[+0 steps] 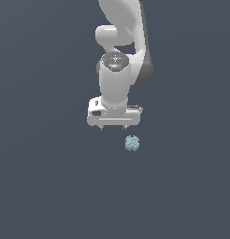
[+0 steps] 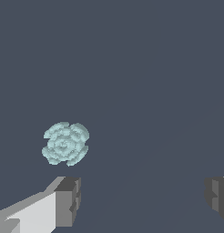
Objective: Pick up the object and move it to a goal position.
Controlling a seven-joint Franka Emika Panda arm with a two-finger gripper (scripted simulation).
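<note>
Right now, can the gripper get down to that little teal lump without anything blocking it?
Probably yes. The gripper is open and the lump sits alone on bare surface. It lies off to one side of the fingers, not between them, so a small sideways shift comes first.

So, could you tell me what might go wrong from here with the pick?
1. The object sits off-centre, near one fingertip rather than between the open jaws; a straight descent may land that finger on it.
2. The gripper is offset from the lump, so closing now would likely grasp nothing.
</note>
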